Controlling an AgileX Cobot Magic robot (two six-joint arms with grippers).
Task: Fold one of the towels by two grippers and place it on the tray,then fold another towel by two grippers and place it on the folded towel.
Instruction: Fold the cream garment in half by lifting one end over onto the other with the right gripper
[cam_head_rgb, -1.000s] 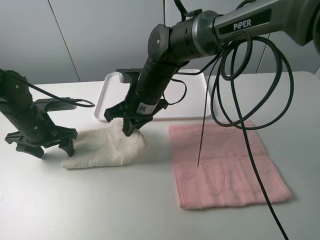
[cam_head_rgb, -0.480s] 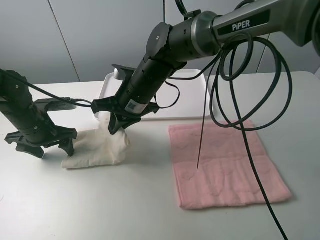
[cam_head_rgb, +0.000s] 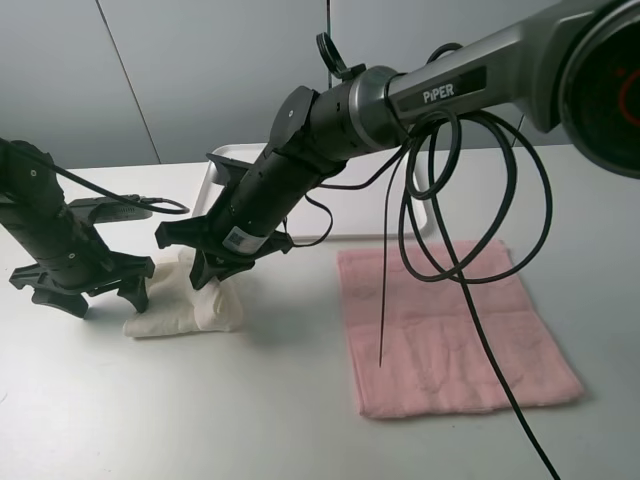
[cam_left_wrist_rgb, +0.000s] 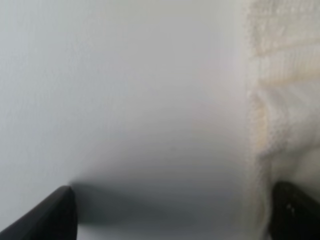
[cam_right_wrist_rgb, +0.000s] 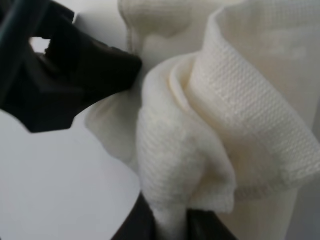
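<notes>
The cream off-white terry towel (cam_head_rgb: 185, 302) lies bunched in a heap between the two claws, its raised part hanging from the right claw (cam_head_rgb: 205, 272). That claw is clamped on a gathered fold of the cloth; the right wrist view shows the hemmed edge curling up out of the pinched jaws. The left claw (cam_head_rgb: 90, 297) sits low, on the far side of the heap from the right claw. Its jaws are spread wide and it holds nothing, with one finger just against the towel's edge.

The step in hand looks like the first fold. To do it well, the right claw should probably carry its edge low and level across to the opposite edge, so the cloth lies flat rather than rolling into a lump. The left claw would do best to close on the near edge and steady it first. One hazard is the loose layers dragging along.

The flat white plastic tray (cam_head_rgb: 207, 200) waits beyond the right claw, partly hidden by its arm. The light pink terry towel (cam_head_rgb: 450, 330) lies flat on the side of the right claw away from the left claw, well apart from it, and black cables (cam_head_rgb: 470, 250) hang over it. Everything rests on a pale grey tabletop (cam_head_rgb: 250, 410), with a grey panelled wall (cam_head_rgb: 200, 70) behind.
</notes>
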